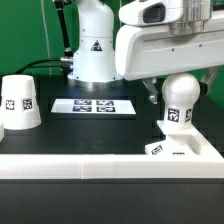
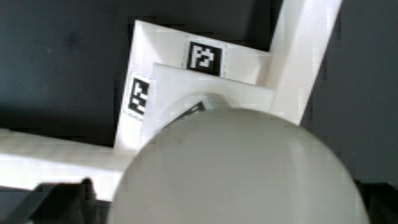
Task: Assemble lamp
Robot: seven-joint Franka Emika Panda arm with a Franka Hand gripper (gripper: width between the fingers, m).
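Note:
The ball-shaped bulb (image 1: 181, 97) stands upright with its neck down in the wedge-shaped base (image 1: 183, 150) at the exterior view's right. My gripper (image 1: 180, 88) hangs over the bulb with a finger on each side. A thin gap shows between the left finger (image 1: 151, 94) and the bulb, so the jaws look open. In the wrist view the bulb (image 2: 231, 165) fills the space between my gripper's (image 2: 217, 215) jaws, with the tagged base (image 2: 192, 70) beyond it. The cone-shaped shade (image 1: 20, 103) stands at the exterior view's left.
The marker board (image 1: 93, 105) lies flat in the middle, in front of the arm's pedestal (image 1: 92, 50). A long white rail (image 1: 90, 160) runs along the front edge and turns up beside the base, as the wrist view (image 2: 306, 50) also shows.

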